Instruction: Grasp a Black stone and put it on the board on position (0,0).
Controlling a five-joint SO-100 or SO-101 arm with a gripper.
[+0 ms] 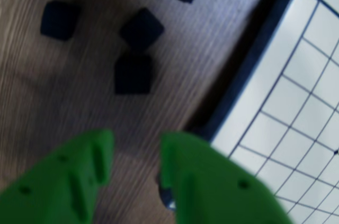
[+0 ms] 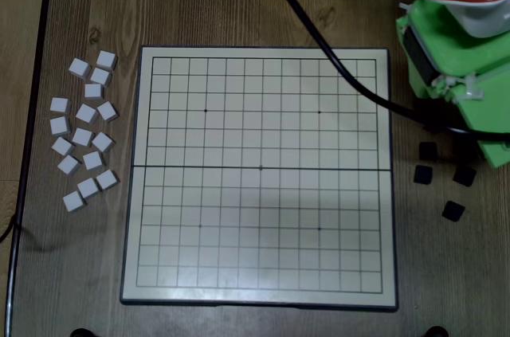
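Note:
Several black stones lie loose on the wooden table in the wrist view, the nearest straight ahead of my green gripper, another touching it just beyond. The gripper is open and holds nothing, and only wood shows between its fingers. In the overhead view the black stones sit just right of the board, partly under my green arm. Position (0,0) is the dot on the board's dark fold line, and it is bare. The board's dark frame runs diagonally along the right of the wrist view.
A cluster of white square blocks lies on the table left of the board. A black cable crosses the board's upper right corner toward the arm. The table's dark left edge runs down the overhead view.

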